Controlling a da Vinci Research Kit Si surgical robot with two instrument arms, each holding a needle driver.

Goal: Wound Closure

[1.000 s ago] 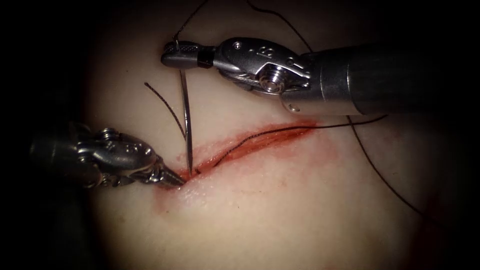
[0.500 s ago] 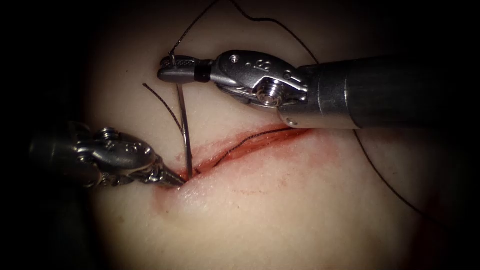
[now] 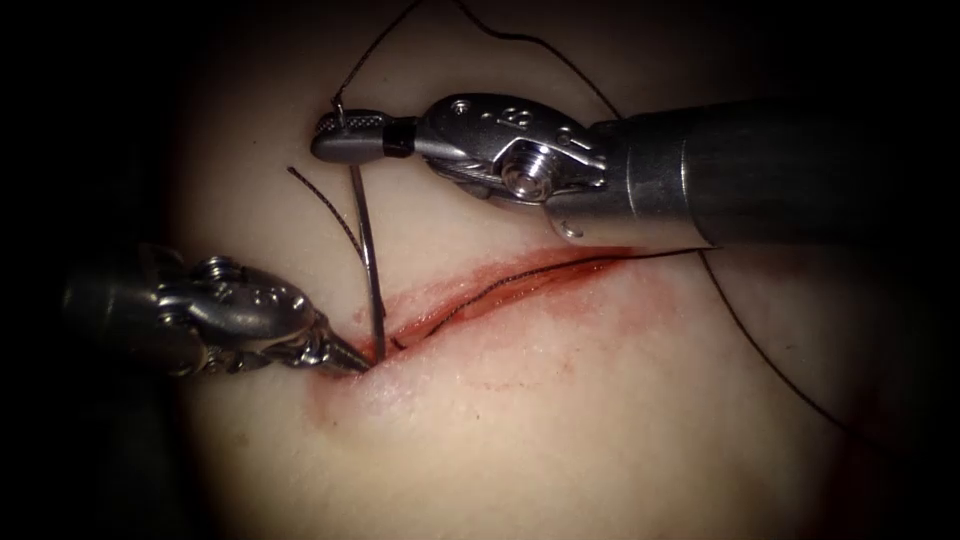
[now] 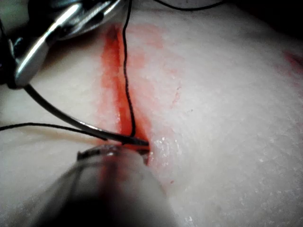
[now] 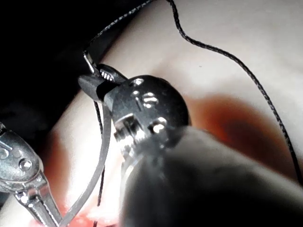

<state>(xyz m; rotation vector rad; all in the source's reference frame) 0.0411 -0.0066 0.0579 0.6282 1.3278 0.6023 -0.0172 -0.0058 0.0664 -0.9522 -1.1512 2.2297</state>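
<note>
Right tool (image 3: 345, 137) pinches the needle (image 3: 370, 250) near its thread end.
Needle tip sits in the cut (image 3: 480, 290); left tool (image 3: 350, 360), jaws pressed together, touches the tissue (image 3: 560, 430) there.

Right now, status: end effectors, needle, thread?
Right end effector shut on needle near its thread end. Needle tip at the cut's left end. Left end effector beside it. Thread along cut.

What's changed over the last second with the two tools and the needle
The right tool, shut on the needle near its thread end, drifted slightly to the endoscope view's left, and the needle leaned with it. The needle's tip stayed at the left end of the cut, beside the left tool, which held its place on the tissue. The thread in the cut shifted little.
</note>
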